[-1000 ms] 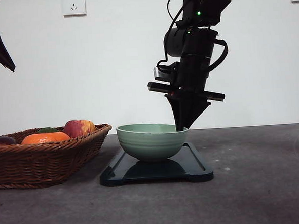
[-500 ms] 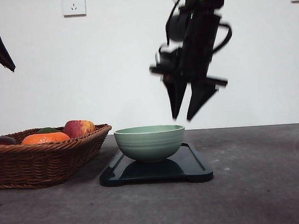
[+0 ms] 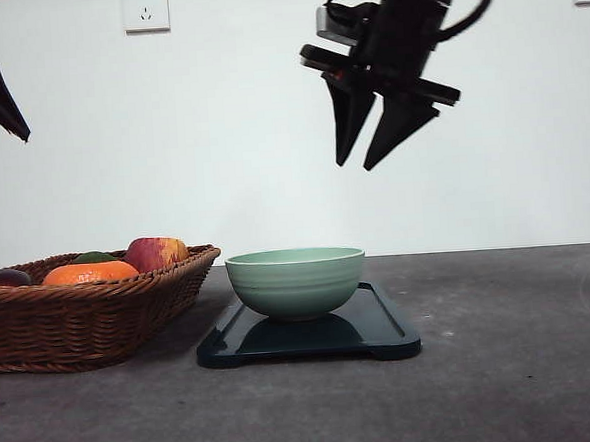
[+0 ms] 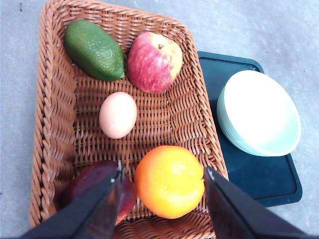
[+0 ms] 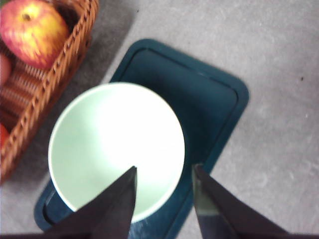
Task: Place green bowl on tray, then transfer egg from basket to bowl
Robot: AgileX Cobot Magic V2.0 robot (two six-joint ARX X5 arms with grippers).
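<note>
Right gripper (image 3: pixel 370 163) is held released, empty, high above the green bowl (image 3: pixel 297 281).
The bowl is seated on the tray (image 3: pixel 382 328); the egg (image 4: pixel 117 114) lies in the basket (image 4: pixel 50 124), beneath the parted left gripper (image 4: pixel 162 177).

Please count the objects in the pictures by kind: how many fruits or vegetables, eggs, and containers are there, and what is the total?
Fruits or vegetables: 4 (avocado, apple, orange, dark purple item behind a finger)
Eggs: 1 (egg)
Containers: 3 (basket, green bowl, tray)
Total: 8
</note>
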